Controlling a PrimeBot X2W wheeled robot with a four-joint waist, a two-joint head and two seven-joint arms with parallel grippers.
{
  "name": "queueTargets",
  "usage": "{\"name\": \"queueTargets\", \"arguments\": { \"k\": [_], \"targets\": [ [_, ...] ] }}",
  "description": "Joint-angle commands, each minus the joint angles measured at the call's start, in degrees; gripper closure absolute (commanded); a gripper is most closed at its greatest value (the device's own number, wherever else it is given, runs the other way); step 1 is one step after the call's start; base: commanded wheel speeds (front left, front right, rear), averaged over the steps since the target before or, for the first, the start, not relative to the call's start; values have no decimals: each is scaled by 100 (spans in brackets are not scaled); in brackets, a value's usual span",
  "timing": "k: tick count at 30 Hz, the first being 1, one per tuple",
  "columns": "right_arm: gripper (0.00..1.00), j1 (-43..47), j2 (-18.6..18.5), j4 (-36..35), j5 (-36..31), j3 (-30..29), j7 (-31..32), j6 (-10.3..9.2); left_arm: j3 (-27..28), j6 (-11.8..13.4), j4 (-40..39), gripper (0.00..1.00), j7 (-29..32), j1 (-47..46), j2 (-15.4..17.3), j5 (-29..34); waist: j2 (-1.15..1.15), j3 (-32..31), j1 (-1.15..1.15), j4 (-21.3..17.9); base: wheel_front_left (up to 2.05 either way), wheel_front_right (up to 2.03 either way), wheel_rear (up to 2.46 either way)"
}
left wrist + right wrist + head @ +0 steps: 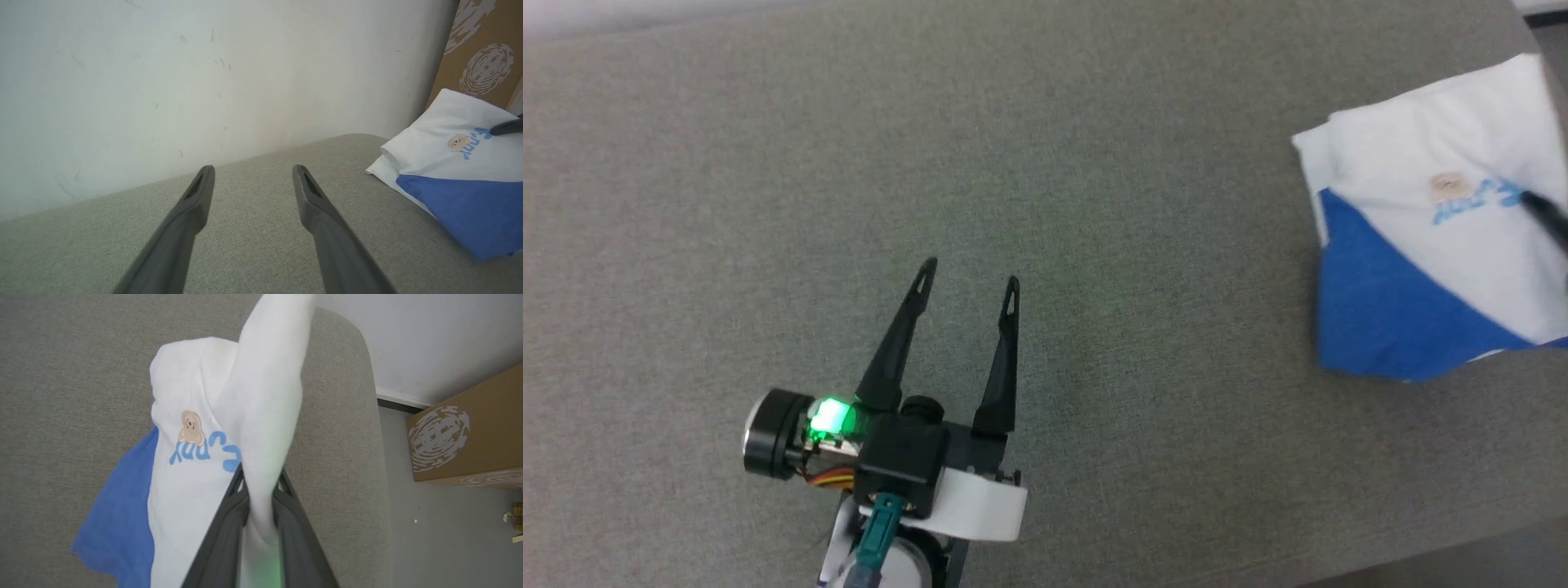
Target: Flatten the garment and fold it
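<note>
The left gripper [969,276] is wide open and holds nothing, over the grey top [1094,163]. The shirt [1421,163] lies bunched far off at its 2 o'clock. The right gripper [260,473] pinches a white fold of it.

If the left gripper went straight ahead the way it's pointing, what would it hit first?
Probably the pale wall behind the grey surface; the garment lies off to its right.

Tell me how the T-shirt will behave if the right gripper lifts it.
Likely floppy: the garment drapes in soft folds where the right gripper pinches a white fold. Probably light, since that narrow pinch holds the fold up. Its blue sleeve would probably dangle and drag.
</note>
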Motion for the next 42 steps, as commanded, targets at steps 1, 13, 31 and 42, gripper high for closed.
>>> {"name": "queueTargets", "arguments": {
  "k": [1,13,31,42],
  "targets": [
    [100,-204,-307,92,47,103,-144,-5,-5,113,-123,0,43,-177,31,184,0,459,-1,6,0,0,0],
    [100,-987,-1517,1275,377,787,-1324,-5,-108,238,-603,0,415,-752,119,930,0,1466,-1,159,0,0,0],
    [0,-1917,-1303,3085,385,1482,-2152,-5,-236,372,-532,0,387,-882,-4,1074,0,1577,-1,298,0,0,0],
    [0,-1677,-1222,3365,973,1643,-2764,-5,53,509,-289,0,-378,-432,-119,242,0,578,-1,508,0,0,0]
  ]
}}
